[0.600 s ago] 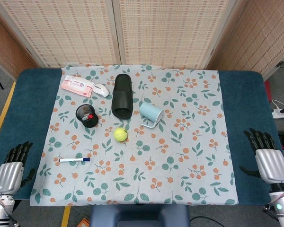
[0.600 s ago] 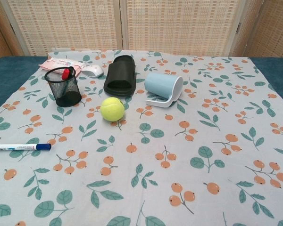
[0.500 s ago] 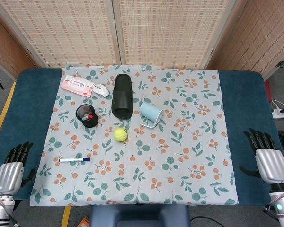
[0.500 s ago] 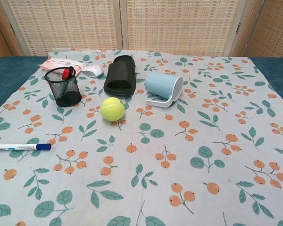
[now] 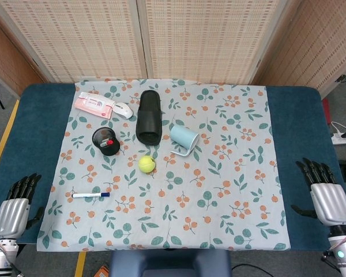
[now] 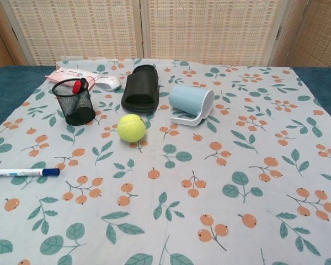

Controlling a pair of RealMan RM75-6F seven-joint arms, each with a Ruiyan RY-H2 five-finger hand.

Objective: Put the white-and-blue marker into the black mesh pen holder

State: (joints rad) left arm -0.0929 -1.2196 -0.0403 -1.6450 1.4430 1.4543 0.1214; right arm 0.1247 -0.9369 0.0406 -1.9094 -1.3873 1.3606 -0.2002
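Note:
The white-and-blue marker (image 5: 90, 195) (image 6: 24, 172) lies flat on the floral cloth near its front left part, blue cap pointing right. The black mesh pen holder (image 5: 105, 141) (image 6: 74, 101) stands upright farther back, with a red-topped item inside. My left hand (image 5: 14, 203) hovers at the table's front left edge, left of the marker, fingers apart and holding nothing. My right hand (image 5: 324, 195) is at the front right edge, far from both, also empty with fingers spread. Neither hand shows in the chest view.
A yellow tennis ball (image 5: 146, 164) sits mid-cloth. Behind it lie a black slipper (image 5: 149, 116), a light blue mug (image 5: 184, 139) on its side, a white mouse (image 5: 123, 109) and a pink wipes pack (image 5: 94, 104).
Both hands have slipped slightly toward the table's front edge. The objects have not moved.

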